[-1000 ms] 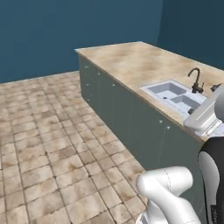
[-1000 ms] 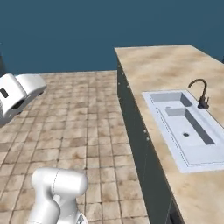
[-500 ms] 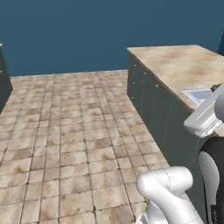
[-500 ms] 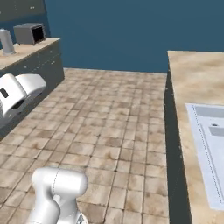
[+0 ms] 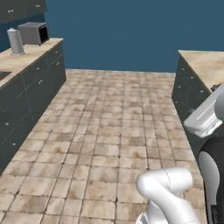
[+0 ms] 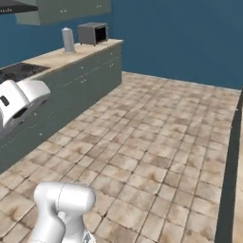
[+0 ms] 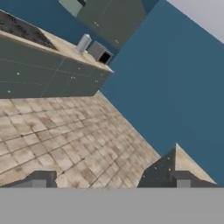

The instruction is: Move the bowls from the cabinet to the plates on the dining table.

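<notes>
- A blue-walled kitchen with a tan tiled floor (image 5: 105, 131) lies open ahead of the end effector (image 7: 109, 181), whose two dark tips stand wide apart with nothing between them.
- Far ahead and to one side runs a long surface (image 6: 71, 57) carrying a small grey box appliance (image 6: 92, 33) and a pale canister (image 6: 69, 40); grey-green wall cupboards (image 6: 61, 9) hang above it, doors shut.
- Risk, as I judge it: the base is between stations, so a wide arm swing could clip the nearer island corner (image 5: 192, 74).
- Hidden: no bowls or plates can be made out; which cupboard holds the bowls is unclear, and the cupboard tops are cut off.
</notes>
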